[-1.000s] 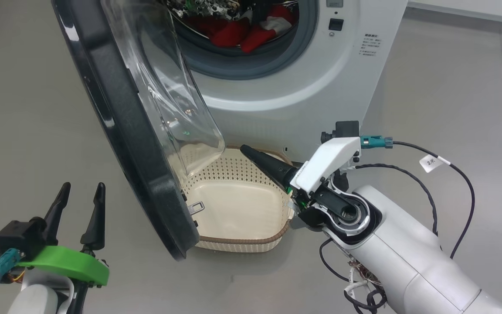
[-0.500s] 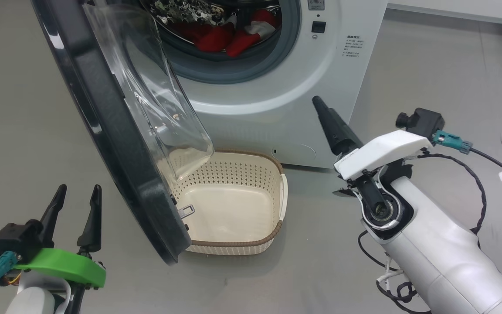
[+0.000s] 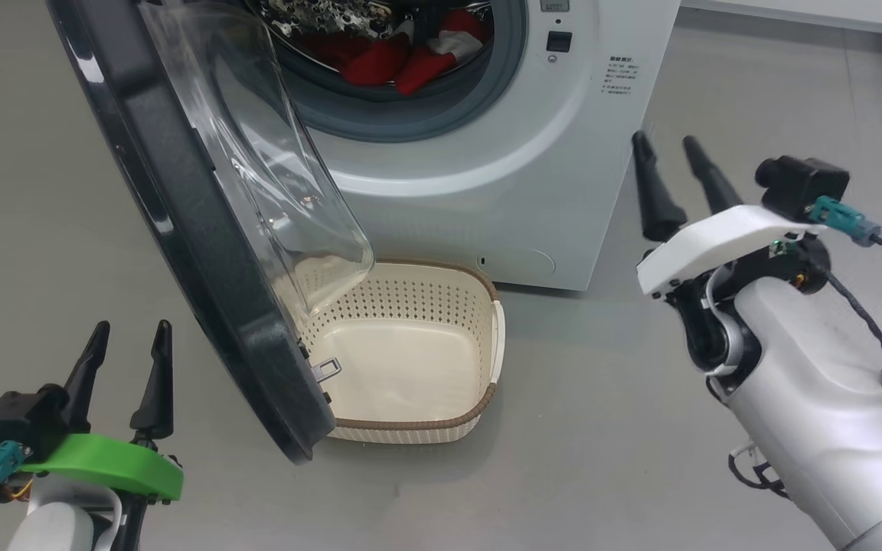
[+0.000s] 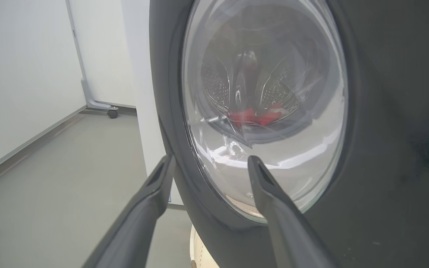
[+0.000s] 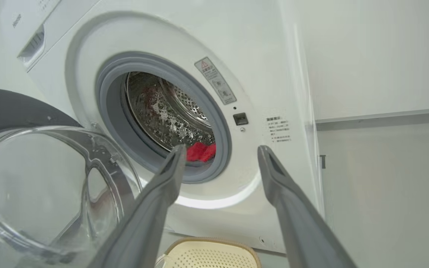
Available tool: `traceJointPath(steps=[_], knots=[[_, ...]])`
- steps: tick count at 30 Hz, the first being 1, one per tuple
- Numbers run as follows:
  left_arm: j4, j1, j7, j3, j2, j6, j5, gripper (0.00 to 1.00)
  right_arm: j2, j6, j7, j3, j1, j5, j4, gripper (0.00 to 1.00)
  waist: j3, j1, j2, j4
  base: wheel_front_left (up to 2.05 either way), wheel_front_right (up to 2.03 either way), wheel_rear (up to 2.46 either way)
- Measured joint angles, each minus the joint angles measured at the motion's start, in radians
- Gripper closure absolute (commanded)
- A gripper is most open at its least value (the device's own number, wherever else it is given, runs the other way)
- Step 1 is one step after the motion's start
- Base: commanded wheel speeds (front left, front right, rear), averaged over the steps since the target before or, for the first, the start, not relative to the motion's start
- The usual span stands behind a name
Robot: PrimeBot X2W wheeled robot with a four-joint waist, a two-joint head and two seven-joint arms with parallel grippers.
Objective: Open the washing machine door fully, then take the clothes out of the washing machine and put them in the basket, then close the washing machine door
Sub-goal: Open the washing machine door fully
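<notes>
Drum mouth (image 5: 162, 111) is left clear from R; L approach is blocked by washing machine door (image 3: 181, 229), basket (image 3: 441, 428) partly overhung.

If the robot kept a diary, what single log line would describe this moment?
washing machine door: open | clothes: inside washing machine | basket: empty | left gripper: open, empty | right gripper: open, empty

No legible text (labels (image 5: 214, 80) too small)
</notes>
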Motion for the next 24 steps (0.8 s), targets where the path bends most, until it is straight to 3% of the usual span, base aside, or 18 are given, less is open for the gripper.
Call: traceJointPath(steps=[5,7,17,24], knots=[[0.0,0.0,0.0,0.005,-0.003,0.0,0.001,0.0,0.0,-0.093,0.0,-0.045,-0.002,-0.219,-0.056,0.0,0.003,0.0,0.0,0.002,0.0,0.0,0.0],[0.0,0.0,0.0,0.006,-0.005,0.0,0.002,0.0,0.003,-0.11,0.0,-0.044,0.001,-0.252,-0.067,0.0,0.004,0.0,0.0,0.003,0.0,0.0,0.0],[0.0,0.001,0.0,0.016,-0.014,0.0,0.005,0.0,0.09,-0.119,0.0,-0.013,0.17,-0.46,-0.117,0.0,0.004,0.0,0.0,0.015,0.0,0.0,0.0],[0.001,0.001,0.0,0.022,-0.019,0.0,0.012,0.0,0.11,-0.119,0.0,-0.028,0.243,-0.564,-0.103,0.0,0.003,0.0,0.0,0.018,0.0,0.0,0.0]])
